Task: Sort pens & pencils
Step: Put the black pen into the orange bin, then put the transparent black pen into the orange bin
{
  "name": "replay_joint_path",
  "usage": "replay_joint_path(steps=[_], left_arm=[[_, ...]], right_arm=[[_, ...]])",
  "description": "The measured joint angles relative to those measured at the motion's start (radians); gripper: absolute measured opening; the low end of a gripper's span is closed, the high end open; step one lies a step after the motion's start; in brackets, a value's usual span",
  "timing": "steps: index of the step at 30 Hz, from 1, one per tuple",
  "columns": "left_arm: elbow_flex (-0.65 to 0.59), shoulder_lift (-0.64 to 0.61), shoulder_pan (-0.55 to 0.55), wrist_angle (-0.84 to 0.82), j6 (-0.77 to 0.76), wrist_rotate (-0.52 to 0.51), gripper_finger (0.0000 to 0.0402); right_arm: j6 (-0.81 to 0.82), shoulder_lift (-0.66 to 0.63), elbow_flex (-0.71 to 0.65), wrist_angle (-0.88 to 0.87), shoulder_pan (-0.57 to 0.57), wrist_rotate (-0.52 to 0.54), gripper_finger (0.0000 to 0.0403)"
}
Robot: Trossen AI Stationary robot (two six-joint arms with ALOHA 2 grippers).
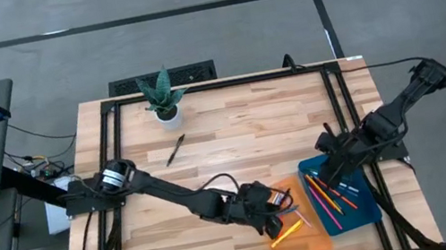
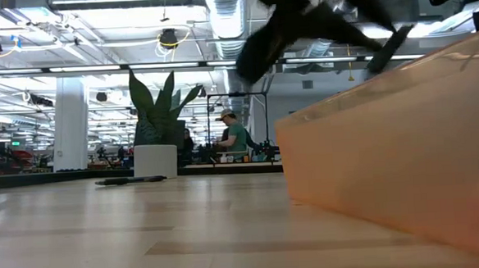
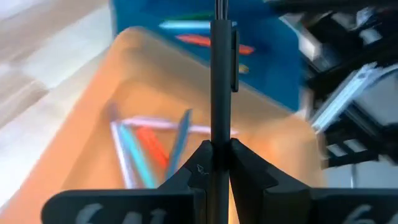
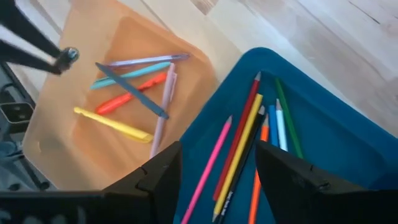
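Observation:
My left gripper (image 3: 219, 155) hovers over the flat orange tray (image 1: 302, 243), shut on a black pen (image 3: 219, 87). Several pens, yellow, red, light blue, dark blue and lilac, lie flat in the orange tray (image 4: 62, 124). My right gripper (image 4: 217, 177) is open above the flat blue tray (image 1: 368, 205), touching nothing. In the blue tray (image 4: 336, 143) lie several pencils (image 4: 239, 146): pink, red, yellow, black, orange, blue and green. One more black pen (image 1: 174, 149) lies on the bare table near the plant. My left gripper pinches the black pen between its two fingers (image 3: 245, 168), at the part of the barrel (image 3: 219, 134) behind the clip (image 3: 234, 62). The pen runs across the fingers and sticks out to either side of them. It is lifted clear above the orange tray.
A small potted plant (image 1: 162, 94) stands near the table's far edge. The two trays sit side by side at the near right of the table. The orange tray's wall (image 2: 388, 143) fills the right of the low view. A person (image 2: 235, 134) shows in the room beyond.

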Motion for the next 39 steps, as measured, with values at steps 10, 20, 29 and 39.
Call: replay_joint_path(steps=[10, 20, 29, 39], left_arm=[[0.02, 0.031, 0.022, -0.002, -0.002, 0.035, 0.0025], [0.023, 0.031, 0.067, 0.008, 0.028, 0.187, 0.0151], [0.024, -0.102, 0.12, 0.073, -0.035, 0.259, 0.0237], [0.026, -0.473, 0.184, -0.545, 0.04, -0.083, 0.0192]], right_arm=[[0.0, 0.058, -0.001, -0.002, -0.006, -0.009, 0.0221], [-0.008, 0.061, -0.001, -0.01, -0.006, -0.028, 0.0221], [-0.041, 0.052, -0.001, -0.005, -0.006, -0.06, 0.0221], [-0.096, -0.017, -0.001, -0.005, -0.006, -0.068, 0.0221]])
